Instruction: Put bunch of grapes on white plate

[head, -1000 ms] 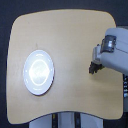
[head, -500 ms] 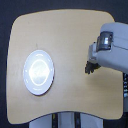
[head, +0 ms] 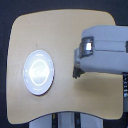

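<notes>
The white plate [head: 40,71] lies on the left part of the tan table, round and glossy, with nothing on it. My gripper [head: 76,73] reaches in from the exterior view's right on a bulky grey arm, and its tip hangs a short way right of the plate's rim. A small dark lump, the bunch of grapes [head: 76,75], sits at the fingertips and appears held between them. The picture is too blurred to show the fingers apart from the grapes.
The tan table [head: 55,30] has rounded corners and its front edge runs along the bottom of the view. The grey arm [head: 102,50] covers the table's right middle. A light grey stand shows below the front edge.
The gripper has moved toward the exterior view's left and slightly down, carrying the dark lump with it and closing on the plate. The plate has stayed put.
</notes>
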